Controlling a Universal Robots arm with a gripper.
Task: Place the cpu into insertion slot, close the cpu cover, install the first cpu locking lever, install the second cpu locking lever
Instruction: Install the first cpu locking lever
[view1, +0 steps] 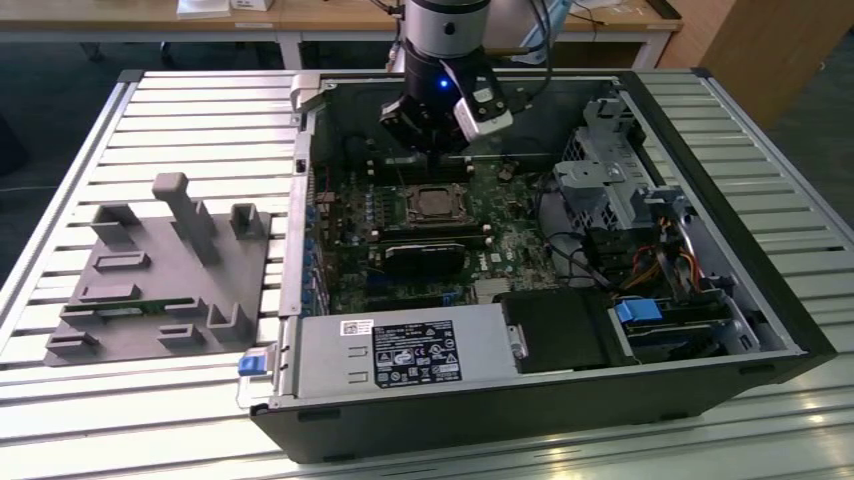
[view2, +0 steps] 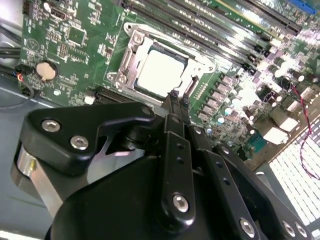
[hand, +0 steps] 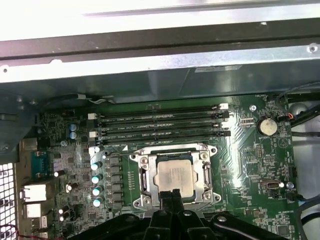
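First wrist view: end effector (hand: 171, 196) at cpu cover (hand: 202, 174).

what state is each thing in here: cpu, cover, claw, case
cpu, seated under the cover, metal face up
cpu cover, down flat, framing the cpu
claw, shut, tips at the cover's edge, contact unclear
computer case, lying on its side, side panel off

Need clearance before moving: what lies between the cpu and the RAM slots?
In the first wrist view, the top edge of the cover, a metal frame, lies between the cpu and the RAM slots.
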